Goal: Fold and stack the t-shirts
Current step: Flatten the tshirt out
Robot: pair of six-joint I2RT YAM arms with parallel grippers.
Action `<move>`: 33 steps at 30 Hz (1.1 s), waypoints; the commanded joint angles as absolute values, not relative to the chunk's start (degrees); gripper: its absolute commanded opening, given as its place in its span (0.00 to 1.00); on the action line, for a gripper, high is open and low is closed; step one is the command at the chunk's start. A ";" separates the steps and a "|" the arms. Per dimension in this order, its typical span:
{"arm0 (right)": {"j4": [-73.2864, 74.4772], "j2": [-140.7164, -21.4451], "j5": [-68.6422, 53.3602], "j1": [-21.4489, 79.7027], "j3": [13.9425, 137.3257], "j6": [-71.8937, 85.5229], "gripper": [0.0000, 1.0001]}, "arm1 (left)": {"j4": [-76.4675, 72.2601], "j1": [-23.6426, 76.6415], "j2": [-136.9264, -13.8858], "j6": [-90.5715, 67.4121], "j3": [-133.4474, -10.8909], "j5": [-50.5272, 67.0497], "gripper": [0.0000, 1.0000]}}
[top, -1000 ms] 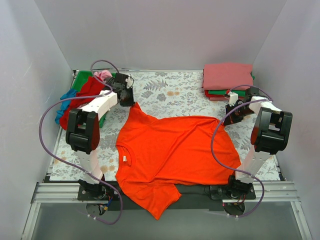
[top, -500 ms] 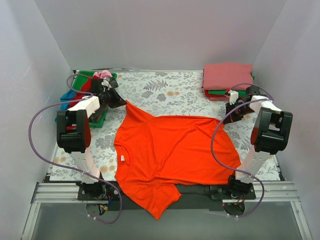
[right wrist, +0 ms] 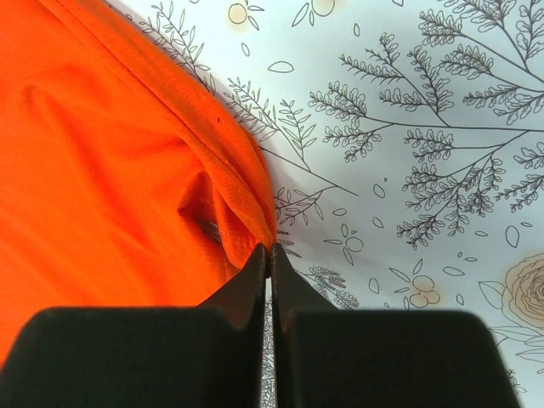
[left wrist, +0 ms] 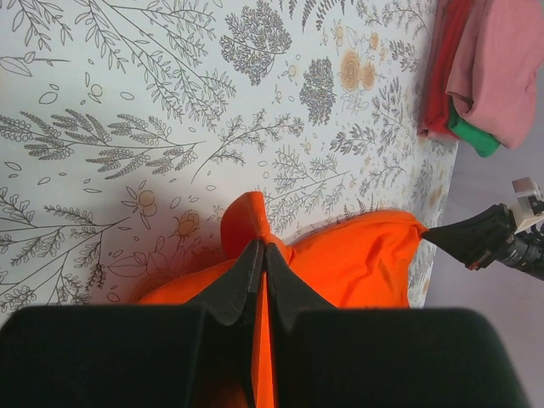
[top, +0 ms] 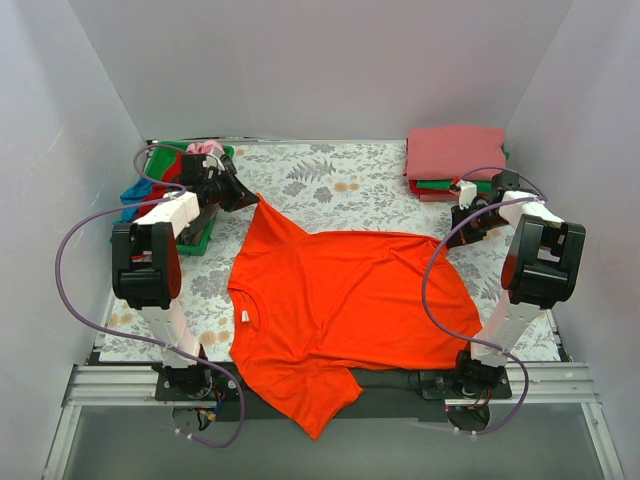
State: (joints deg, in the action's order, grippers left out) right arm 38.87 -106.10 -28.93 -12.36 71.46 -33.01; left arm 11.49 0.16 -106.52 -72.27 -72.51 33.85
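A bright orange-red t-shirt lies spread across the floral table cloth, with its near part hanging over the front edge. My left gripper is shut on the shirt's far left corner. In the left wrist view the cloth is pinched between the closed jaws of that gripper. My right gripper is shut on the shirt's far right corner. In the right wrist view its tips pinch the hem of the shirt.
A folded stack, coral pink shirt on top with green and red below, sits at the back right and also shows in the left wrist view. A green bin at the back left holds loose red, blue and pink shirts.
My left arm has swung out to the left and drawn the shirt's far left corner a little back and left. The right arm has not moved.
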 commanded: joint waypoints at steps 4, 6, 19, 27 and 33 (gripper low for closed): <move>39.11 -103.54 -30.50 -12.39 73.56 -33.40 0.01 | 10.55 0.09 -102.83 -70.75 -72.60 36.30 0.00; 39.29 -103.62 -30.50 -12.31 73.56 -33.40 0.01 | 10.63 0.09 -102.83 -70.49 -72.33 36.65 0.00; 39.29 -103.54 -30.59 -12.39 73.39 -33.40 0.01 | 10.63 0.17 -102.39 -68.91 -69.87 37.62 0.00; 39.29 -103.54 -30.67 -12.39 73.13 -33.31 0.01 | 10.63 0.09 -102.04 -68.12 -69.34 38.14 0.00; 39.29 -103.18 -30.76 -12.30 72.69 -33.49 0.01 | 10.90 0.09 -101.51 -66.89 -68.29 37.18 0.00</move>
State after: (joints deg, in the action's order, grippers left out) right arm 38.89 -105.95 -29.17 -12.36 71.48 -33.04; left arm 11.33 0.16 -105.82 -68.49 -69.47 36.86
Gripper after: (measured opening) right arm 0.023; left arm 0.010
